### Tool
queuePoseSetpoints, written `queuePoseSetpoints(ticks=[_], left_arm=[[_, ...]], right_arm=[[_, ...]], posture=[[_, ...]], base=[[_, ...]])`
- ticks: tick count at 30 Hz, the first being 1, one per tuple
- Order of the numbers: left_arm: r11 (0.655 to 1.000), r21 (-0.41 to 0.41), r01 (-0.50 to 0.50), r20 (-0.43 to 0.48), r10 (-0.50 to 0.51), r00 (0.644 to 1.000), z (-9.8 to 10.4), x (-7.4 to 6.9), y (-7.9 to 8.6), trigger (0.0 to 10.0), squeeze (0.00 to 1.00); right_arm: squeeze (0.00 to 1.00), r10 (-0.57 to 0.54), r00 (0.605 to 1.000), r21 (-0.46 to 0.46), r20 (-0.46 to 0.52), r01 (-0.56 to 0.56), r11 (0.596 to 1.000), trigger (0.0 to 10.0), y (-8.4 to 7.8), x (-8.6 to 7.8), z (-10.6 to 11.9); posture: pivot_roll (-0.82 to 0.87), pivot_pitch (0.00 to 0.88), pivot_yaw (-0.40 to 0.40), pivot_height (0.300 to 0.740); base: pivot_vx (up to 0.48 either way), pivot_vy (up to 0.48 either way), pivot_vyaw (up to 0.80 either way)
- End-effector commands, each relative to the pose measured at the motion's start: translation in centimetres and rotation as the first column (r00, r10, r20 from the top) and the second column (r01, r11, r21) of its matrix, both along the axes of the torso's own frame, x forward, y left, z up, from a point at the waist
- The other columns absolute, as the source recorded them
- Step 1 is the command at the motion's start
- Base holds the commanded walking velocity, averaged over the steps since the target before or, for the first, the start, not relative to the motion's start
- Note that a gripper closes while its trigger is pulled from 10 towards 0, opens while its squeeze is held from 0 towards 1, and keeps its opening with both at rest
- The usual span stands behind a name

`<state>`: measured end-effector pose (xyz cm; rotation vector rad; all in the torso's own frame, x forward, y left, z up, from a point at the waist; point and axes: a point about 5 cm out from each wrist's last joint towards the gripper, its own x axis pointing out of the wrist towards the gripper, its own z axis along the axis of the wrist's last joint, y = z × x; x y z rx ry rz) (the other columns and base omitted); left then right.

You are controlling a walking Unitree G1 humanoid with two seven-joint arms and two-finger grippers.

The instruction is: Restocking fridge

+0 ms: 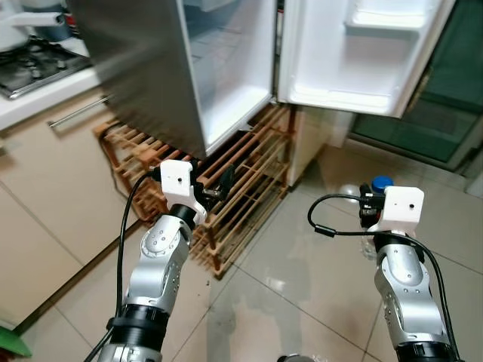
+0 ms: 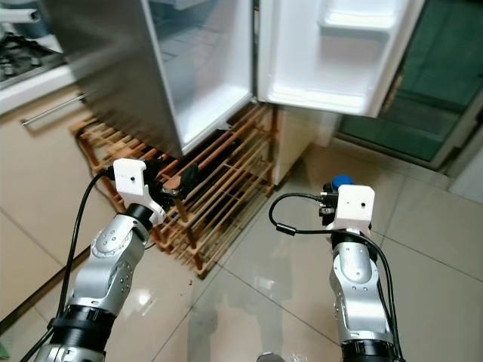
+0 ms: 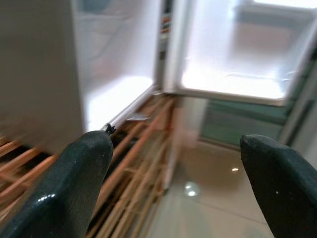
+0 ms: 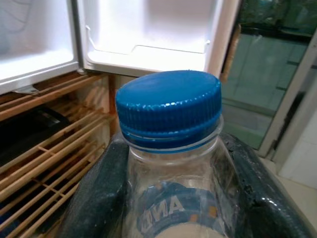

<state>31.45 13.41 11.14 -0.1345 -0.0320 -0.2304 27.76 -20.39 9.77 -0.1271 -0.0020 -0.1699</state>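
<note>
Bottle held in right gripper, fridge open.
Left gripper wide open, empty. Risk: the clamped bottle could strike the door or slip.

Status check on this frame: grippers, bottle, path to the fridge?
Right gripper shut on blue-capped bottle, held upright. Left gripper open, empty, aimed at the fridge. Fridge door open; wooden rack stands below it.

Bottles: one, blue-capped bottle, between the right jaws
Fridges: one fridge
Fridge doors: one open door
Wooden racks: one rack
Stoves: one stove
</note>
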Motion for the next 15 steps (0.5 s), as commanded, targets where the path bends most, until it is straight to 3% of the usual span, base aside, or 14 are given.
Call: queuePoseSetpoints(ticks=[1,3,5,7,8,9,11,15], left_arm=[[0.981,-0.007,-0.194,-0.101,0.192,0.976,-2.0,-0.4,4.0,10.0,0.00],[0.964,0.014,-0.267,-0.130,0.266,0.955,-2.8,-1.1,5.7,10.0,0.00],[0.974,0.070,-0.218,-0.070,0.222,0.972,-2.2,-1.8,5.4,10.0,0.00],[0.985,0.103,-0.140,0.000,0.141,0.990,-1.0,-1.9,3.7,10.0,0.00],[0.985,0.103,-0.140,0.000,0.141,0.990,-1.0,-1.9,3.7,10.0,0.00],[0.989,0.119,-0.088,0.052,0.082,0.995,0.0,-1.6,2.4,10.0,0.00],[0.996,0.094,-0.008,0.087,0.000,0.996,0.7,-1.4,0.9,10.0,0.00],[0.989,0.083,0.119,0.142,-0.130,0.981,2.0,-1.5,-1.2,10.0,0.00]], right_arm=[[0.00,0.010,0.999,-0.013,0.043,-0.010,1.000,10.0,0.3,0.0,0.7],[0.00,0.003,0.999,-0.013,0.042,-0.003,1.000,10.0,0.1,-0.3,0.6],[0.00,-0.005,0.999,-0.016,0.040,0.006,1.000,10.0,-0.2,-0.7,0.3],[0.00,-0.012,0.999,-0.007,0.035,0.012,1.000,10.0,-0.4,-1.1,0.0],[0.00,-0.012,0.999,-0.007,0.035,0.012,1.000,10.0,-0.4,-1.1,0.0],[0.00,-0.013,0.999,0.001,0.034,0.013,1.000,10.0,-0.3,-1.3,-0.1],[0.00,-0.010,0.999,0.002,0.037,0.010,1.000,10.0,0.0,-1.3,0.0],[0.00,-0.014,0.999,0.006,0.046,0.013,1.000,10.0,0.2,-1.2,0.1]], posture=[[-0.14,0.000,0.080,0.740],[-0.14,0.000,0.082,0.740],[-0.14,0.000,0.074,0.740],[-0.13,0.000,0.069,0.740],[-0.13,0.000,0.069,0.740],[-0.13,0.000,0.072,0.740],[-0.14,0.000,0.076,0.740],[-0.14,0.000,0.087,0.740]], base=[[0.000,0.000,-0.77],[0.000,0.000,-0.77],[0.000,0.000,-0.77],[0.000,0.000,-0.77],[0.000,0.000,-0.77],[0.000,0.000,-0.77],[0.000,0.000,-0.77],[0.396,-0.267,-0.77]])
